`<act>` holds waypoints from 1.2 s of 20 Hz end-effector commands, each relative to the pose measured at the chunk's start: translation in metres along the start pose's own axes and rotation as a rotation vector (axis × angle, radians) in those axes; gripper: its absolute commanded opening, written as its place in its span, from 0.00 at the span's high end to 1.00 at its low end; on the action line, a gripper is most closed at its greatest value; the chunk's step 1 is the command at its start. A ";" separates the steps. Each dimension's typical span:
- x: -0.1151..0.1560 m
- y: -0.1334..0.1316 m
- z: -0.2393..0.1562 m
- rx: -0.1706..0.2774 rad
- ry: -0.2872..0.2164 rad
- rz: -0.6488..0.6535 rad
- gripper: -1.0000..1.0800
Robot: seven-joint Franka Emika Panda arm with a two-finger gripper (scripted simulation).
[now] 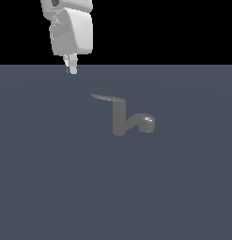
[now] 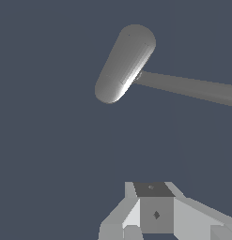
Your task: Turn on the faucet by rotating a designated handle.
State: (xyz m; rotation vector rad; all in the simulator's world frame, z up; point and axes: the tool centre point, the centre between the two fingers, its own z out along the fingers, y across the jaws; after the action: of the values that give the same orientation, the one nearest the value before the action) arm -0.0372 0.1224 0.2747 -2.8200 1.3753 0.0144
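The faucet point(image 1: 119, 119) stands mid-floor, its handle point(image 1: 105, 98) pointing to ten o'clock. The gripper point(image 1: 71, 69) hangs beyond the tip, fingers seemingly pressed together; descending there risks missing the thin lever.

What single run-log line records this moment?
phase: approach | gripper: clear of faucet, holding nothing | handle: untouched, points to exterior view's left

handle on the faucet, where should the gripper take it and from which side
Judging by shape, near the tapered free end of the handle, from above. It is a thin flat lever projecting sideways from the faucet post's top, and the gripper hangs apart from it.
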 end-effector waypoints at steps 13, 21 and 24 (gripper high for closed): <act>0.070 -0.056 0.067 0.001 0.009 0.321 1.00; 0.104 -0.071 0.092 0.001 0.011 0.450 1.00; 0.112 -0.074 0.098 0.002 0.011 0.479 1.00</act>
State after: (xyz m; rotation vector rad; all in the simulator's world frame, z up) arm 0.0852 0.0827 0.1785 -2.4338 1.9897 0.0000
